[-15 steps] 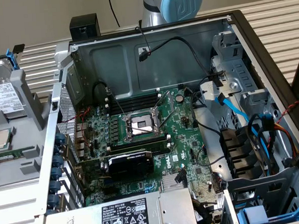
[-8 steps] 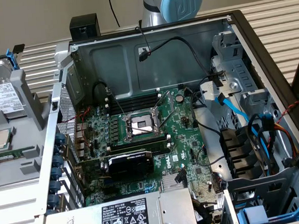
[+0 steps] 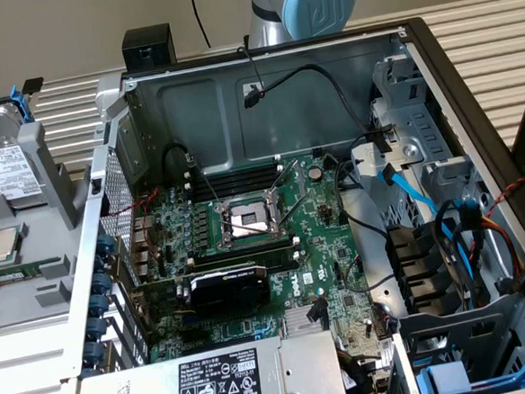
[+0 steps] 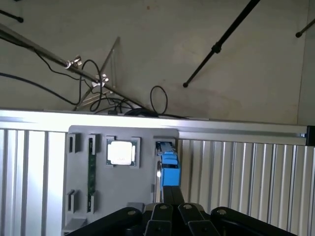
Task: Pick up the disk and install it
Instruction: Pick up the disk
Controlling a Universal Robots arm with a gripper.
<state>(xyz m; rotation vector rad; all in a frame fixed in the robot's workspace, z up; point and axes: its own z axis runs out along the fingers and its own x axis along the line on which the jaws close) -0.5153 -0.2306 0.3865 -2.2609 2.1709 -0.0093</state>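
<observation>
The disk [image 3: 8,170] is a silver drive with a white barcode label. It stands on edge in a grey holder [image 3: 49,176] at the exterior view's left, outside the computer case, with its blue carrier frame poking out at the top. In the wrist view I see the disk [image 4: 169,166] edge-on as a blue strip in a slot of the grey holder [image 4: 123,196]. My gripper [image 4: 172,189] hangs above that strip with its black fingers [image 4: 168,194] pressed together and nothing between them. It looks clear of the disk. The arm's blue joint cap [image 3: 321,3] sits behind the case.
The open computer case [image 3: 281,205] holds a motherboard, cables, a grey power-supply box [image 3: 230,380] and another blue-fronted carrier [image 3: 455,377] at the exterior view's lower right. The grey holder also carries a processor chip [image 4: 121,152] and a memory stick [image 4: 91,172]. Ribbed metal table [image 4: 236,182] surrounds it.
</observation>
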